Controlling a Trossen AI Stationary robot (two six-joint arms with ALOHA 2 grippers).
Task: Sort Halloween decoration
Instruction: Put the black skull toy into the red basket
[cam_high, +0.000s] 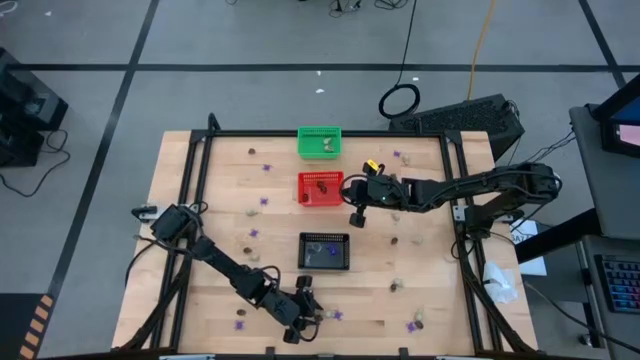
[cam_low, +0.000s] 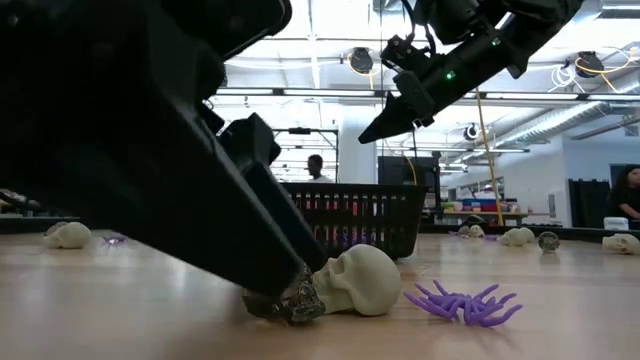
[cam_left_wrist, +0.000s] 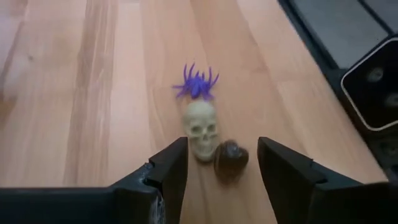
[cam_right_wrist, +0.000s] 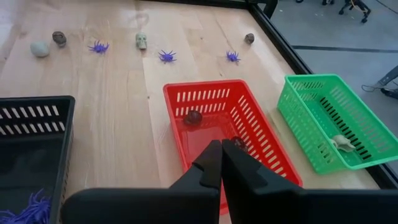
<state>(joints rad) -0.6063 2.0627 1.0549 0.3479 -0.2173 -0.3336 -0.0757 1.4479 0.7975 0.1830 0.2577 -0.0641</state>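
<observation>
My left gripper (cam_left_wrist: 221, 165) stands open, low over the table near its near edge (cam_high: 310, 313). Between its fingers lie a dark brown trinket (cam_left_wrist: 231, 159) and a cream skull (cam_left_wrist: 202, 129), side by side on the wood. A purple spider (cam_left_wrist: 196, 81) lies just beyond them. The low view shows one finger down beside the brown trinket (cam_low: 296, 300), next to the skull (cam_low: 360, 280). My right gripper (cam_right_wrist: 221, 152) is shut on nothing and hangs above the red basket (cam_high: 320, 188).
A green basket (cam_high: 320, 142) holds a cream trinket (cam_right_wrist: 342, 143), the red one brown trinkets (cam_right_wrist: 193, 117), and the black basket (cam_high: 325, 250) purple spiders (cam_right_wrist: 31, 208). More trinkets lie scattered over the table. A black frame (cam_high: 198, 200) borders it.
</observation>
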